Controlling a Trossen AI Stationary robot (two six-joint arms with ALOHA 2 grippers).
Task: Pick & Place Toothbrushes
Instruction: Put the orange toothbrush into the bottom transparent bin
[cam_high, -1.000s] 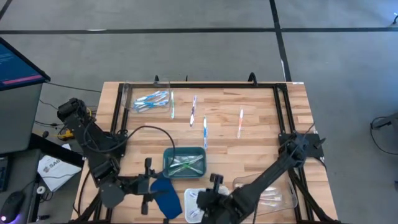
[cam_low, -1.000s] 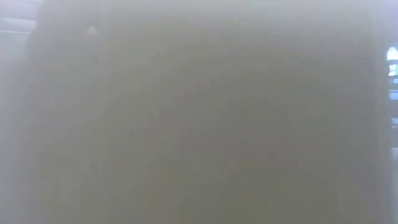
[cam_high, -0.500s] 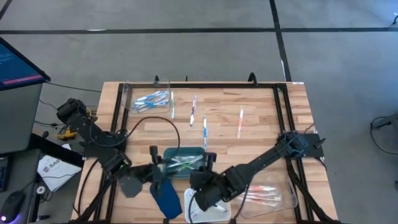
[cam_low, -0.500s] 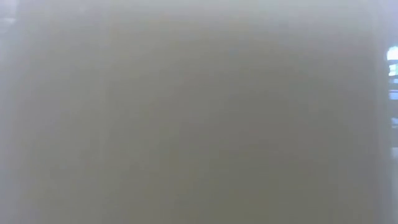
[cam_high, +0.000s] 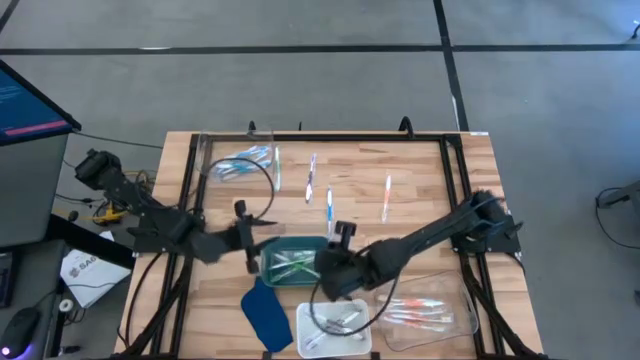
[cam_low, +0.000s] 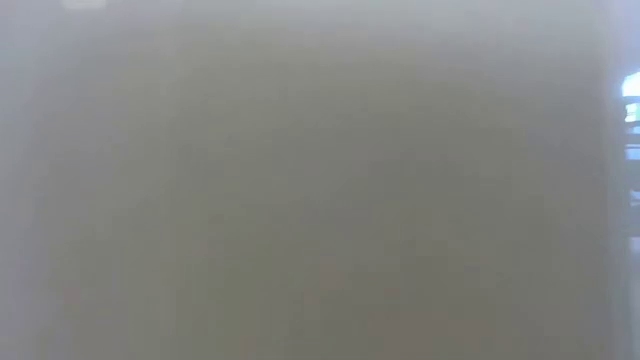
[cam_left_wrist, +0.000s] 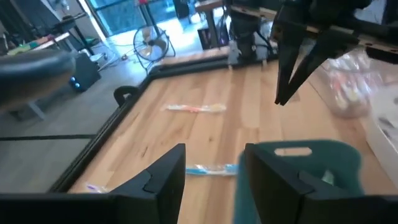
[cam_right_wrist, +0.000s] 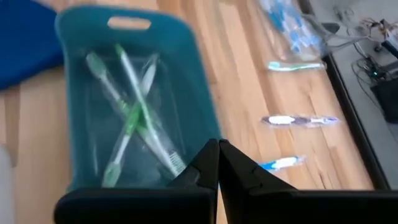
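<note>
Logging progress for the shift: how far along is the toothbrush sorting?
Partly done. Green toothbrushes lie in the teal tray, and pink ones in the clear tray. Nothing is in hand: the left gripper is open and empty, the right gripper shut and empty. Loose toothbrushes remain on the table.

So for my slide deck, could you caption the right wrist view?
Shut right gripper above the teal bin holding green toothbrushes, more toothbrushes lying on the table.

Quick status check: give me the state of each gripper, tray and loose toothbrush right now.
left gripper: open, empty, beside the teal tray.
right gripper: shut, empty, over the teal tray's edge.
teal tray: holds green toothbrushes.
clear tray: holds pink-orange toothbrushes.
loose toothbrushes: lying flat on table.
</note>
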